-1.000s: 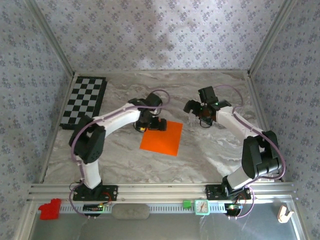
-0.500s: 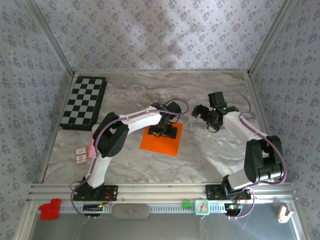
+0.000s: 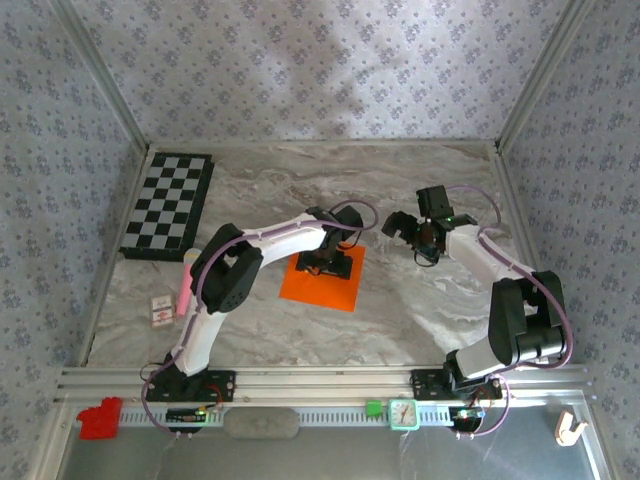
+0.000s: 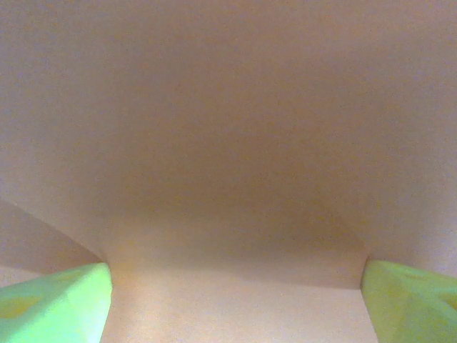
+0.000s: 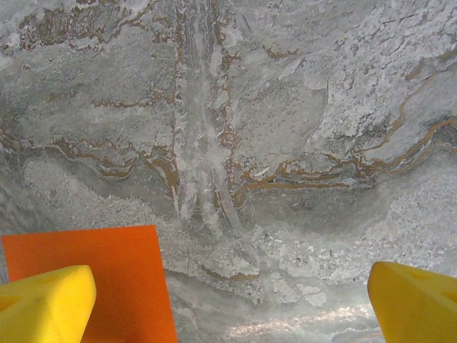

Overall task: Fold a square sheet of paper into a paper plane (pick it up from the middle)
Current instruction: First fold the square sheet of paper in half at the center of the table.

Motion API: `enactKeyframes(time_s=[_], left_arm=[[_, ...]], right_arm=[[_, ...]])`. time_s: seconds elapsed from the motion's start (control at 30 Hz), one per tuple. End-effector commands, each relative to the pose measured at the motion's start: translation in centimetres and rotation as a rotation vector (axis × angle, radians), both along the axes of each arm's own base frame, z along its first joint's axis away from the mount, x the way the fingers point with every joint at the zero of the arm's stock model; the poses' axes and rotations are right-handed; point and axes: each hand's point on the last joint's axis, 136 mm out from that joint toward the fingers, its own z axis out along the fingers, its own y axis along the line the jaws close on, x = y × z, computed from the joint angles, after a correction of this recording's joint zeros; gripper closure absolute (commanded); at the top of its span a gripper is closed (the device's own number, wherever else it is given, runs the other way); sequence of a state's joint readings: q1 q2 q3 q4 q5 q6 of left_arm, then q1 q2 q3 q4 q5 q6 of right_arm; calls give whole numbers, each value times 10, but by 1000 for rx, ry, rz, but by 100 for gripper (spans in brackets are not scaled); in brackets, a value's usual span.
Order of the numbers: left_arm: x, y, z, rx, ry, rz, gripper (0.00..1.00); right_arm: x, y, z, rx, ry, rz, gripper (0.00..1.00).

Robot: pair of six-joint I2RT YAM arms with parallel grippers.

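Sheet (image 3: 318, 288): one square of bright orange paper, lying flat near the middle of the marble surface (image 3: 420, 310), with no fold visible from above.
Left gripper (image 3: 328, 262): one, lowered over the far half of the sheet. Its wrist camera sees two green fingers (image 4: 57, 307) spread wide at the bottom corners, with blurred pale orange paper between and beyond them. Whether the tips touch the paper cannot be told.
Right gripper (image 3: 405, 232): one, held above bare marble, apart from the sheet on its right. Two yellow fingers (image 5: 43, 304) stand wide apart with nothing between them, and a corner of the sheet shows just above the left finger.
Arms: two, white and black, based side by side at the near rail, both reaching toward the centre.
Checkerboard (image 3: 168, 205): one, black and white, flat at the far left of the surface, well apart from the sheet.
Red block (image 3: 98, 418): one, small, on the near ledge by the left corner, off the marble.
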State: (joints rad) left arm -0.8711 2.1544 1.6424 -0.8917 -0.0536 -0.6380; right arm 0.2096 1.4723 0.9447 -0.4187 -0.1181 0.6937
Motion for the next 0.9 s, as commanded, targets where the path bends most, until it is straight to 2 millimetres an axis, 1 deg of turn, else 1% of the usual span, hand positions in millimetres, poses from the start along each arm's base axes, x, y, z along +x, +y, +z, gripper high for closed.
enactKeyframes(time_s=[0.0, 0.23, 0.37, 0.5, 0.63, 0.7, 0.8, 0.87], left_arm=[[-14, 17, -27, 91, 58, 1, 11], [-19, 21, -29, 82, 61, 5, 12], [-17, 18, -25, 63, 52, 8, 13], [-13, 17, -17, 42, 31, 15, 16], [-8, 15, -3, 11, -2, 25, 25], [-6, 15, 6, -10, -20, 29, 33], [-2, 12, 26, -61, -61, 32, 44], [2, 11, 47, -118, -96, 35, 50]], right_arm=[[-5, -2, 1, 7, 6, -5, 0], [-5, -3, 1, 4, 4, -11, 0], [-4, -2, 2, 10, 1, -13, 0], [-4, -2, 3, 11, 0, -15, 0], [-3, -2, 5, 15, -3, -19, 0], [-3, -2, 6, 19, -6, -21, 0], [-1, -1, 10, 29, -20, -22, 0], [0, 2, 13, 53, -38, -13, 0]])
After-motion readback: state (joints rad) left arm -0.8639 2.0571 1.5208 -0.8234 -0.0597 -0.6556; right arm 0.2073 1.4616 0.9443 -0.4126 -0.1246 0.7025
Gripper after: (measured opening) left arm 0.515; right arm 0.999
